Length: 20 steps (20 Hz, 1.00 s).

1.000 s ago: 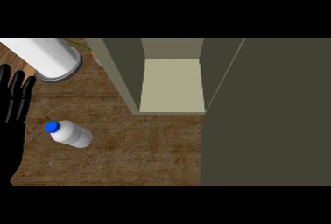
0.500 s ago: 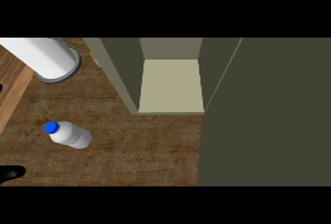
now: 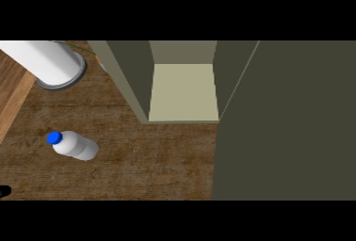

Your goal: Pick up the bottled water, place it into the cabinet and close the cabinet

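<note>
Bottled water (image 3: 75,145): on worktop (image 3: 153,160), left of open cabinet (image 3: 184,92), blue cap. Prob. light, rigid, smooth, may roll; take at mid-body. Left robot hand (image 3: 4,190): edge sliver, state can't tell. Right: unseen.

bottled water (image 3: 75,145): white, blue cap, standing upright on the wooden counter, left of and below the cabinet, apart from it | cabinet (image 3: 182,92): olive-grey, door swung wide to the right, pale inner shelf showing
</note>
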Motion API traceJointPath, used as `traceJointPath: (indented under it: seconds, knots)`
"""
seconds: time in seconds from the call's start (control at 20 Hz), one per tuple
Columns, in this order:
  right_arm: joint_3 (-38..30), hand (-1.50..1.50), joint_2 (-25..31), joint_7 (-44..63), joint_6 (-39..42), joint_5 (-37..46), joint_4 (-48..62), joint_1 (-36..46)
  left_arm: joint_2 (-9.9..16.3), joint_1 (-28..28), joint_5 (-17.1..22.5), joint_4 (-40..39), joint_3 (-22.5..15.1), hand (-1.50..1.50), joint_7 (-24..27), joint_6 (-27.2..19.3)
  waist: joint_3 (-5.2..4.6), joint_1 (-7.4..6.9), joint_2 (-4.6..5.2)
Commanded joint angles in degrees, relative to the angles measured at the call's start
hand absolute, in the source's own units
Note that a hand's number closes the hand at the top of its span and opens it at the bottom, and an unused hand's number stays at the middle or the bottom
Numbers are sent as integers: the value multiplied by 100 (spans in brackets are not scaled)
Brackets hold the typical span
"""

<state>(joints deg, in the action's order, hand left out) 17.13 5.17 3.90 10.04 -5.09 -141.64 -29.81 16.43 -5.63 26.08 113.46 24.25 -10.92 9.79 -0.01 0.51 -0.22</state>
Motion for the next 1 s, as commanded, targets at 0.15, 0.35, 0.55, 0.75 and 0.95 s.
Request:
traceJointPath:
  seconds: [0.15,0.35,0.55,0.75,0.95]
  knots:
    - [424,-150,183,-134,64,321,-865,-847,-276,-317,-359,-288,-109,-150,148,107,0,7,2]
    - [720,-150,201,-320,-15,500,-998,-1145,106,114,-299,-1505,153,-150,446,464,-5,58,6]
    - [564,-150,507,-315,55,260,-1293,-1411,12,233,-431,-2248,-12,-150,567,586,-7,110,12]
    - [570,-150,588,-560,69,205,-1053,-1467,-297,276,-762,-3328,-187,-150,1433,884,-10,87,25]
    - [993,-150,526,-1013,-69,699,-823,-1649,-295,802,-930,-4293,-189,-150,1714,824,-12,134,20]
